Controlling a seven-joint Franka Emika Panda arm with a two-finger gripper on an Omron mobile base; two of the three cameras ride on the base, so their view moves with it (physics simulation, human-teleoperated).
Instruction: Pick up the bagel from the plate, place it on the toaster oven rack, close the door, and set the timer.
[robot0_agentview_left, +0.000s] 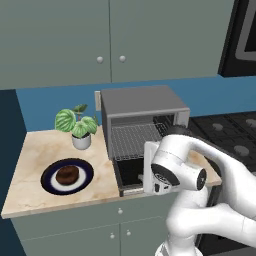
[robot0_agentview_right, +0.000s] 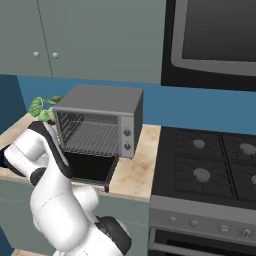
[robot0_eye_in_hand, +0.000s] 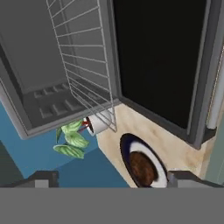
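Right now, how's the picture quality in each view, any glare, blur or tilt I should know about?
Left base view: flat even light, soft, no glare; the bagel on the plate reads clearly. Right base view: similarly soft, the toaster oven cavity dark behind the toaster oven rack. Hand view: rolled sideways, the door glass plain black, no reflection.

Kitchen: wall cabinets (robot0_agentview_left: 100, 40), gas stove (robot0_agentview_right: 210, 165), marble table (robot0_agentview_left: 30, 165) carrying toaster oven (robot0_agentview_right: 100, 112) and potted plant (robot0_agentview_left: 77, 125).

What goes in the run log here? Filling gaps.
bagel: on plate | door: open | rack: empty | gripper: open
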